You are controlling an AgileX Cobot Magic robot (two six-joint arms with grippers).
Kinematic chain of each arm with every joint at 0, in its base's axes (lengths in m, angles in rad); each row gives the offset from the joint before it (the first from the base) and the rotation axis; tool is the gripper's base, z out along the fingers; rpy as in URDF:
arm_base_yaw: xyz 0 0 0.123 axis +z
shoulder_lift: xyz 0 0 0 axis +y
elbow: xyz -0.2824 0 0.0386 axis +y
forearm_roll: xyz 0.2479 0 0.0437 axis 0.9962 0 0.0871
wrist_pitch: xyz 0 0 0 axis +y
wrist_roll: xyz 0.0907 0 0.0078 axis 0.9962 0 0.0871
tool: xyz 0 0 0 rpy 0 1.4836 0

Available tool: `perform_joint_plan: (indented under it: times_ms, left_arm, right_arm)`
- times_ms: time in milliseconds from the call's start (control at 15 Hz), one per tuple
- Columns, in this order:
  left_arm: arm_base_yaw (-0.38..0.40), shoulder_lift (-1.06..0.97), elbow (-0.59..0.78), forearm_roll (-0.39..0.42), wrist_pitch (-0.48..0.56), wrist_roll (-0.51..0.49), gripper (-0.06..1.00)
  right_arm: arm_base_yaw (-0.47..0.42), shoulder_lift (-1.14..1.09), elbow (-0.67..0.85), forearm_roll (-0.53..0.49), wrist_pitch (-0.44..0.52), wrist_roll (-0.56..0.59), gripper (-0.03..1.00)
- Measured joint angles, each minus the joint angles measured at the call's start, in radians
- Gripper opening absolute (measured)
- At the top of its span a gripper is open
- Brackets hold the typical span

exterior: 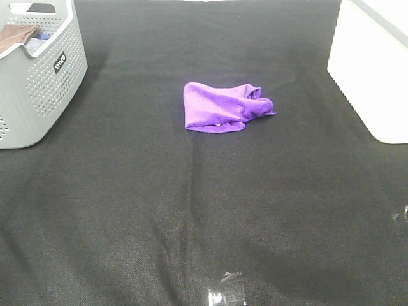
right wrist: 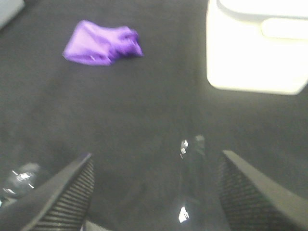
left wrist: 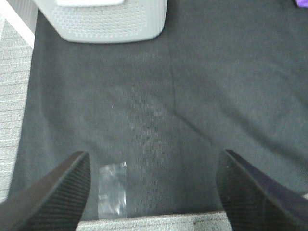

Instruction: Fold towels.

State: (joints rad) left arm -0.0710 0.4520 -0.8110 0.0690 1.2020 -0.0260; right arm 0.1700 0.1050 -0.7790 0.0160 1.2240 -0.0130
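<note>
A bright purple towel [exterior: 223,107] lies crumpled in a loose heap on the black table cloth, near the middle and toward the back. It also shows in the right wrist view [right wrist: 101,43], and a sliver of it sits at the corner of the left wrist view [left wrist: 301,3]. My left gripper [left wrist: 153,192] is open and empty above the cloth near the front edge, far from the towel. My right gripper [right wrist: 154,192] is open and empty, also well short of the towel. Neither gripper shows in the exterior high view.
A grey perforated basket [exterior: 44,76] stands at the back left with a brown cloth [exterior: 16,35] inside; it also shows in the left wrist view [left wrist: 108,21]. A white bin [exterior: 373,70] stands at the back right. Clear tape patches [exterior: 227,293] lie near the front edge.
</note>
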Motion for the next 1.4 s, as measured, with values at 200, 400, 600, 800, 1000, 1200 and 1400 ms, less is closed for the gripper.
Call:
perform_joint_plan:
  times_ms: [200,400,600,800,1000,1200,1400]
  left_arm:
    - [0.0,-0.328,0.213,-0.008,0.002,0.001,0.68]
    - [0.0,-0.447,0.246,-0.009,0.0,0.003,0.68]
    - [0.0,-0.457,0.289,-0.027,-0.095,0.008,0.68]
    - [0.0,-0.457,0.297,-0.032,-0.11,0.011,0.68]
    - [0.0,-0.457,0.297,-0.034,-0.112,0.011,0.68]
    - [0.0,-0.457,0.297,-0.036,-0.12,0.011,0.68]
    - [0.0,-0.457,0.297,-0.056,-0.122,0.011,0.68]
  right_arm:
    - [0.0,-0.098,0.174,-0.008,0.001,0.0,0.71]
    - [0.0,-0.109,0.252,-0.008,0.002,-0.001,0.71]
    - [0.0,-0.109,0.295,-0.016,-0.056,-0.01,0.71]
    - [0.0,-0.109,0.323,-0.01,-0.108,-0.018,0.71]
    - [0.0,-0.109,0.326,-0.01,-0.112,-0.018,0.71]
    - [0.0,-0.109,0.326,-0.016,-0.112,-0.018,0.71]
    - [0.0,-0.109,0.326,-0.01,-0.112,-0.018,0.71]
